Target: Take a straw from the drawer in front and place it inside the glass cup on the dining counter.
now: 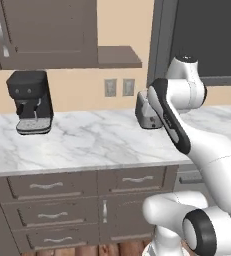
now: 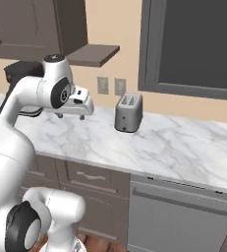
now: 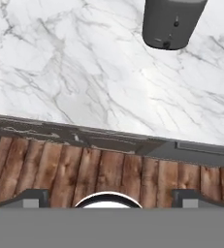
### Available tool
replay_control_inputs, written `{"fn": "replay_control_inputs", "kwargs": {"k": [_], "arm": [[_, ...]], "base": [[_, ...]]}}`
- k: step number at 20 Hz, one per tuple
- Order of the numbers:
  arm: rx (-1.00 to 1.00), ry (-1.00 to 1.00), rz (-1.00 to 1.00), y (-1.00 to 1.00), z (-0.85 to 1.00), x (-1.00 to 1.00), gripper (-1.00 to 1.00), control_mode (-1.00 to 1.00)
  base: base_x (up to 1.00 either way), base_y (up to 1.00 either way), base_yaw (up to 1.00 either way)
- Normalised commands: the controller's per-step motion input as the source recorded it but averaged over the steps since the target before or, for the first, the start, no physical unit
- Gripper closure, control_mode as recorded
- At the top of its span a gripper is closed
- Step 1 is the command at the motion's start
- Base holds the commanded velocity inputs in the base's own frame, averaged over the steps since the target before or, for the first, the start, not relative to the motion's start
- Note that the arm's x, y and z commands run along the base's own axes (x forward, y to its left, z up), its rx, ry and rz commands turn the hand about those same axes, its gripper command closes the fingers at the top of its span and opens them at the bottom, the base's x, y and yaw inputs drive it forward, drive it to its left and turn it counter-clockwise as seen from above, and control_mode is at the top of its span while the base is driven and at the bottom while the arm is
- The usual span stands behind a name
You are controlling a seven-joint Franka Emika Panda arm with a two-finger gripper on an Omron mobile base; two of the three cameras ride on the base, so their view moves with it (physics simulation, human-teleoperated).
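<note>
White arm is hanging above the marble counter (image 1: 87,145), gripper (image 3: 108,193) with jaws spread wide and empty. No straw or glass cup is showing; the closed drawer (image 1: 46,186) under the counter's front edge is probably the one to open. I'd be lowering squarely onto its silver handle. Farther back are sitting a toaster (image 2: 128,112) and coffee machine (image 1: 31,102).

Coffee machine (image 1: 31,101) left of toaster (image 1: 148,111) on worktop (image 1: 87,142).
</note>
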Motion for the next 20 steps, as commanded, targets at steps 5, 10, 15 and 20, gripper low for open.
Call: {"fn": "replay_control_inputs", "kwargs": {"k": [5, 10, 15, 20], "arm": [[0.00, 0.00, 0.00, 0.00, 0.00, 0.00, -1.00, 1.00], [0.00, 0.00, 0.00, 0.00, 0.00, 0.00, -1.00, 1.00], [0.00, 0.00, 0.00, 0.00, 0.00, 0.00, -1.00, 1.00], [0.00, 0.00, 0.00, 0.00, 0.00, 0.00, -1.00, 1.00]], "base": [[0.00, -0.74, 0.41], [0.00, -0.66, 0.42], [0.00, -0.59, 0.38], [0.00, -0.56, 0.35]]}}
